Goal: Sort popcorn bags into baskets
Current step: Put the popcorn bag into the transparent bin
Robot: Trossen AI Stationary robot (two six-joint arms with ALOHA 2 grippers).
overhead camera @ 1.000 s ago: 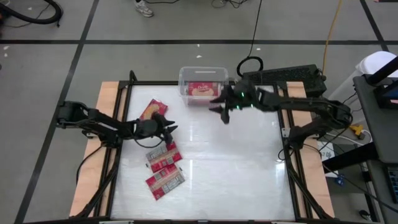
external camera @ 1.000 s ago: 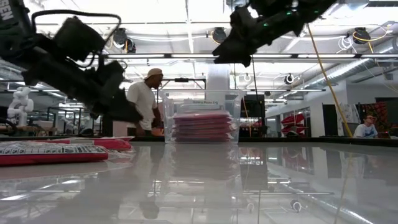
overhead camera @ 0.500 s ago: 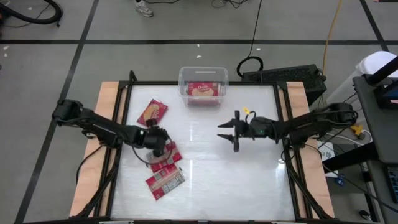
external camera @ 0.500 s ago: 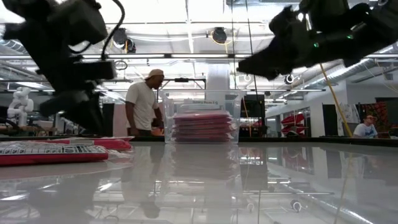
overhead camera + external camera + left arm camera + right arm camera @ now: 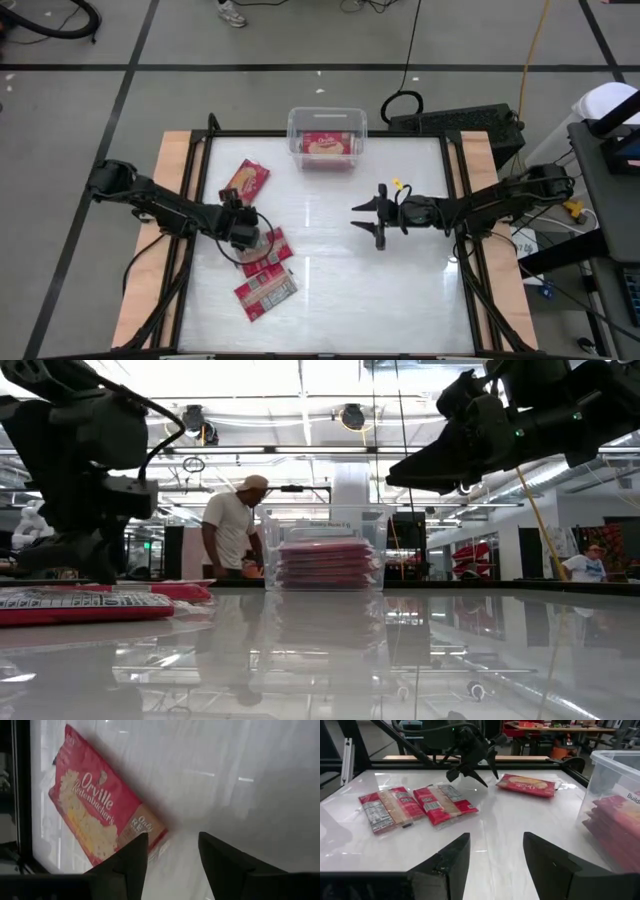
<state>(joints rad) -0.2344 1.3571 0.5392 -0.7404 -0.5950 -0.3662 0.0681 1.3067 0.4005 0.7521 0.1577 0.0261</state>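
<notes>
Left gripper (image 5: 246, 231) is hovering over the near end of the popcorn bag (image 5: 264, 252) closest to the bin, jaws parted, nothing in them. That bag lies picture-up with its long axis slanting across the table; two label-up bags sit side by side further from the bin (image 5: 327, 138), which already holds a stack. Left arm is clearly nearer. Right gripper (image 5: 370, 216) hangs mid-table, spread and empty, well apart from all three. Next grab probably goes straight down, left side.
</notes>
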